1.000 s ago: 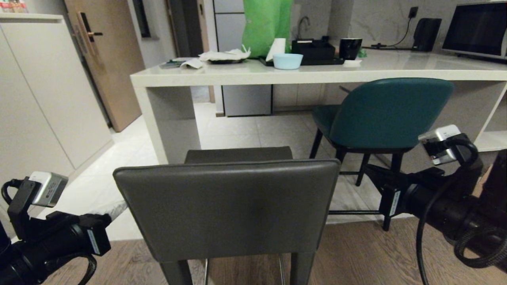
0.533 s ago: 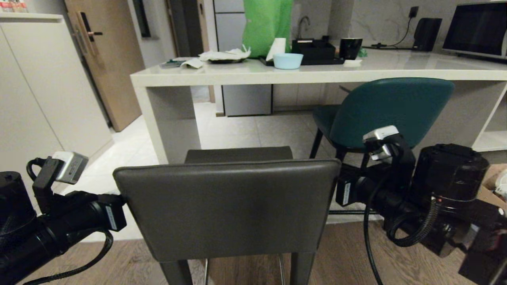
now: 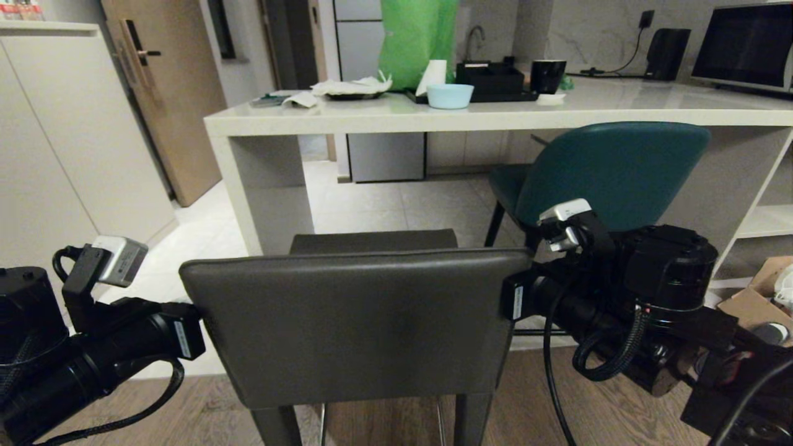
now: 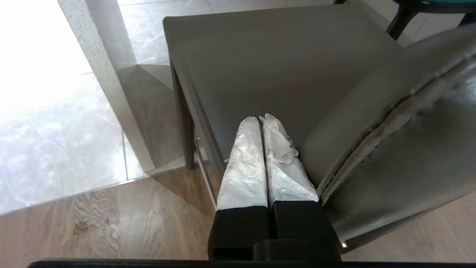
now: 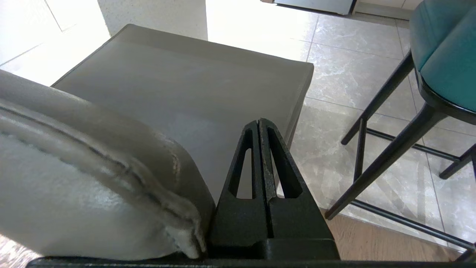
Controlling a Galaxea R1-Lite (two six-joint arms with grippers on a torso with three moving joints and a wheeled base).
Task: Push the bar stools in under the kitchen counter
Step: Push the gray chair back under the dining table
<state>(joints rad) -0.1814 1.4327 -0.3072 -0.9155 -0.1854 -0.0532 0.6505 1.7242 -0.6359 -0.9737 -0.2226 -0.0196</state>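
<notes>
The left gripper (image 4: 262, 121), fingers pressed together, is sitting against the left edge of the grey stool (image 3: 356, 322)'s back; the stool is standing short of the kitchen counter (image 3: 495, 118). The right gripper (image 5: 259, 123), likewise closed, is flanking its right edge. Pushing evenly on both sides should be keeping it straight, left of the teal stool (image 3: 610, 173).

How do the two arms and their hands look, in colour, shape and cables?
Both arms are black cylinders, each carrying a small silver-grey camera box on a black bracket and a white label strip near the wrist. Black cables loop beside them; the right arm also has a ribbed hose. The left hand has two tapered fingers wrapped in silvery-white tape. The right hand has bare black fingers with triangular cut-outs.
</notes>
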